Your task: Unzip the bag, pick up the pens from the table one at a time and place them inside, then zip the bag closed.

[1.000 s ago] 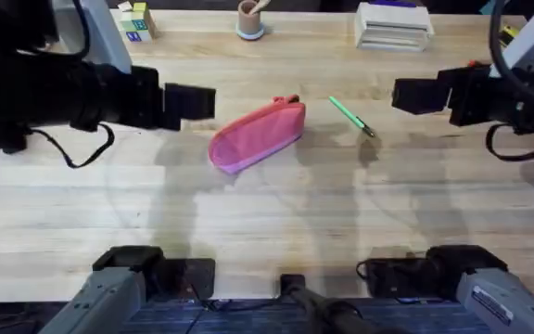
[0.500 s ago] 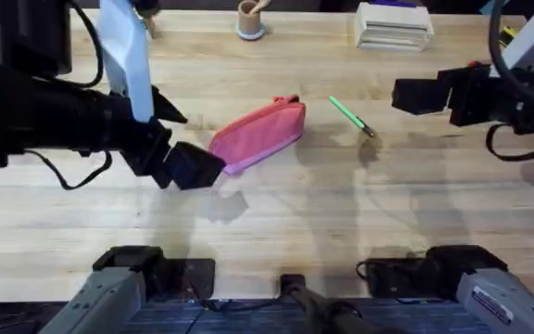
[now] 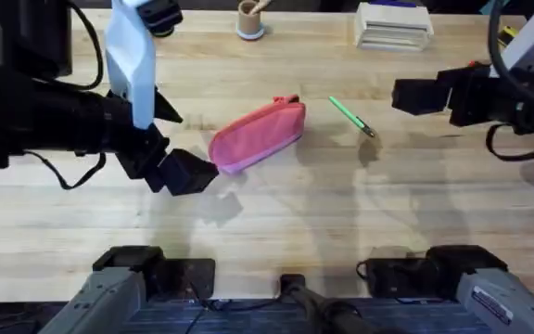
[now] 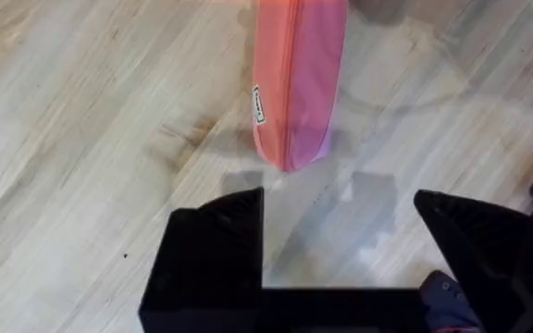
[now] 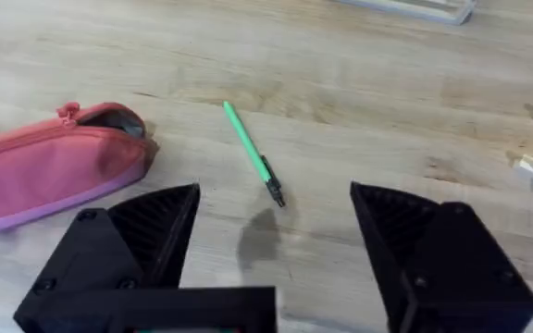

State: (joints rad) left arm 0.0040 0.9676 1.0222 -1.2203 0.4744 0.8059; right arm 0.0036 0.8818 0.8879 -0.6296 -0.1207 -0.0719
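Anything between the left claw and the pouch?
Nothing visible. The left claw is open, with bare table between it and the near end of the pink pouch. The green pen lies apart, beyond the pouch's far end.

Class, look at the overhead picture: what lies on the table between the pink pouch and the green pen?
Nothing. In the overhead view the stretch between the bag and the pen is bare table; the right wrist view agrees.

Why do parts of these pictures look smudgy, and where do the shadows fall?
Overhead: the left arm sits close under the camera, so it looks large, dark and blurred; soft shadows lie on the table. Right wrist: the green pen casts a faint shadow. Left wrist: the bag is sharp, the near fingers soft.
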